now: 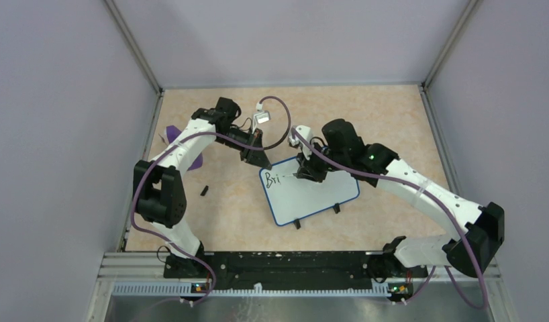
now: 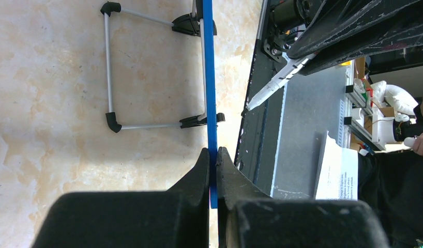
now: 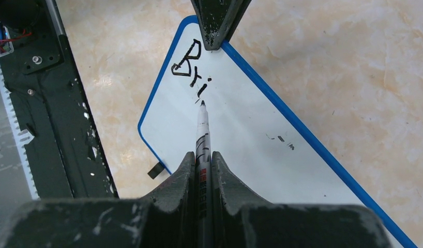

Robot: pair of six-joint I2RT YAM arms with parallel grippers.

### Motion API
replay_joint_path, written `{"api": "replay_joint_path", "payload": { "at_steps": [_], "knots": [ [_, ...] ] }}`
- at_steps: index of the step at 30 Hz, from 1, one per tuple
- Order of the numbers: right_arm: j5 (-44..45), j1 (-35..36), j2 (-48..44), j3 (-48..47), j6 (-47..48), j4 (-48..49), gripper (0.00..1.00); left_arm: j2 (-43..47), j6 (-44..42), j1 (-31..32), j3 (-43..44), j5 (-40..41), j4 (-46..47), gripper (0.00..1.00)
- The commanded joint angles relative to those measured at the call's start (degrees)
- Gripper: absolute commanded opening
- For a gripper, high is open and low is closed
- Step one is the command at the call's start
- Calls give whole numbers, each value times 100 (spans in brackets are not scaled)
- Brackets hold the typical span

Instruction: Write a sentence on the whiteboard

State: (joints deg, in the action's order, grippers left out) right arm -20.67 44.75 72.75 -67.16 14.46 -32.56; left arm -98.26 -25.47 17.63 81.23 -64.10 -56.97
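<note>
The whiteboard (image 1: 315, 194), white with a blue frame, stands tilted on the table in the middle of the top view. Black lettering of the sentence reads "Bri" (image 1: 272, 178) near its upper left corner. My left gripper (image 1: 262, 161) is shut on the board's blue edge (image 2: 207, 77) at that corner. My right gripper (image 1: 304, 173) is shut on a marker (image 3: 202, 129). The marker's tip rests on the board (image 3: 251, 129) just to the right of the "i" of "Bri" (image 3: 191, 70). In the right wrist view the left gripper's fingers (image 3: 217, 20) clamp the corner above the letters.
A purple wedge-shaped piece (image 1: 170, 133) lies at the left wall, partly behind the left arm. A small black cap (image 1: 204, 190) sits left of the board. Faint black smudges (image 3: 284, 142) mark the board's middle. Enclosure walls close in on both sides and at the back.
</note>
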Motion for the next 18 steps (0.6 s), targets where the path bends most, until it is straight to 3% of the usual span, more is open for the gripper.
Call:
{"api": "replay_joint_path", "payload": {
  "at_steps": [1,18],
  "knots": [
    [47,-28,-49,-3,32,172,0,37,-181,136,-159,165,-22,0],
    [426,86,253,-144,33,296,0,33,-202,135,-124,122,-40,0]
  ]
}}
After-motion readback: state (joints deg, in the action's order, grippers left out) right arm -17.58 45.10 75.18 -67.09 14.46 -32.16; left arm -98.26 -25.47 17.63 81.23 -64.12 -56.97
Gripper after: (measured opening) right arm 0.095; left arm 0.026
